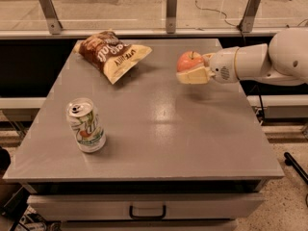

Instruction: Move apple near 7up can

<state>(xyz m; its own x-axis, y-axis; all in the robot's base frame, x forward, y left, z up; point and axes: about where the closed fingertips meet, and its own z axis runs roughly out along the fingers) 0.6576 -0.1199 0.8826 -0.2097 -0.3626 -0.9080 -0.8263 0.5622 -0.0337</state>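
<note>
In the camera view the gripper [193,68] reaches in from the counter's [192,143] right edge, clamped on the apple [188,61] and holding it just above the surface toward the far right corner. The 7up can [86,125] stands upright, well apart, near the front left corner. The apple seems pinched between the fingers on its near and far sides, but a fast sweep could roll it loose and off an edge. A low or overlong approach could topple the light can or clip the chip bag [111,55] at the far left corner.
</note>
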